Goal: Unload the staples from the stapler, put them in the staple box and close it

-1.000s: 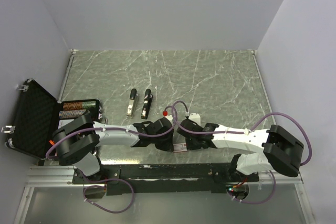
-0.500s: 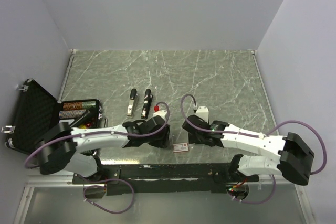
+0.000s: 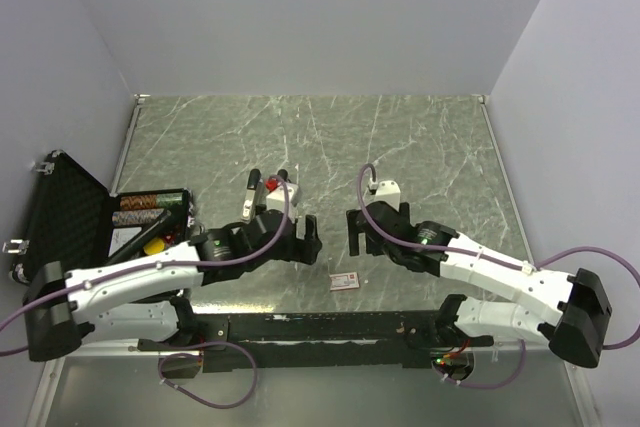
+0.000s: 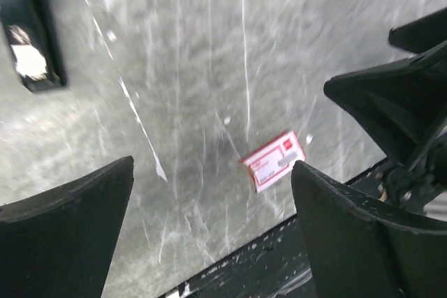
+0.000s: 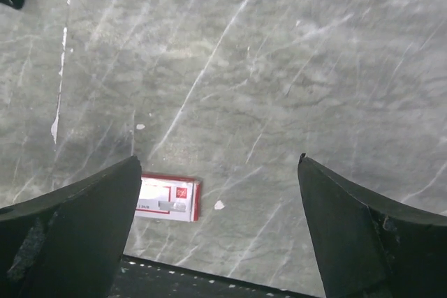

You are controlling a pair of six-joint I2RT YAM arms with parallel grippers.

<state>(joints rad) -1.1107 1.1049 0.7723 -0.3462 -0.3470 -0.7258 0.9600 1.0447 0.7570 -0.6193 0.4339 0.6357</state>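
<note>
Left claw gapes empty. It is nearer than the equally wide right claw to the staplers, which lie beyond it to its left, long axes pointing away. The staples are unseen, presumably still inside.

Grey marbled table, 2 black staplers mid-left, red-and-white box near front edge, open black case left

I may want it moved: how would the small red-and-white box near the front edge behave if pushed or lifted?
The red-and-white box lies flat, so it would probably slide rather than roll or tip. It looks small and thin, likely light. Flat against the table, it may be awkward to pinch.
</note>
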